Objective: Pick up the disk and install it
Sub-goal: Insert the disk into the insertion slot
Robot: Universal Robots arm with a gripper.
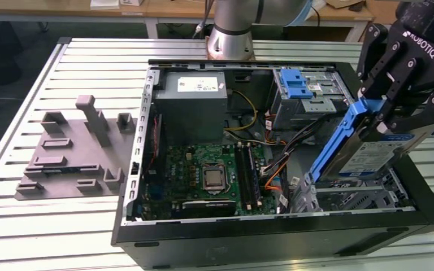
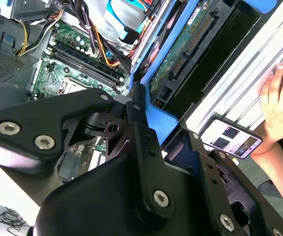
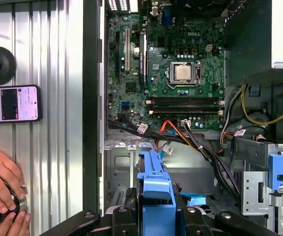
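**Disk held tilted above the open computer case**

In the exterior view, the black gripper (image 1: 398, 121) is clenched on the disk (image 1: 368, 155), its fingers pressing on the blue plastic bracket that frames the silver drive. The disk hangs tilted, label side facing out, over the near corner of the open computer case (image 1: 277, 240) on the exterior view's right, just above an empty metal drive bay (image 1: 352, 197). Inside the case lie the green motherboard (image 1: 202, 175), the grey power supply (image 1: 194, 104) and a drive cage with a blue latch (image 1: 304, 90). A grey plastic fixture (image 1: 74, 149) sits on the slatted aluminium table (image 1: 21, 226), on the exterior view's left.

In the second wrist view, the gripper's black linkage fills the foreground, and the blue bracket of the disk (image 2: 158, 120) sits pinched between the fingers. Beyond it are the motherboard (image 2: 68, 69) and cables. A person's hand (image 2: 281, 103) rests on the table beside a phone (image 2: 232, 140).

In the first wrist view, the blue bracket of the disk (image 3: 154, 189) juts out from the gripper over the case floor. The motherboard (image 3: 181, 73) lies beyond. Outside the case wall, a phone (image 3: 11, 103) lies on the table, and two hands (image 3: 1, 184) hold a small dark round object.
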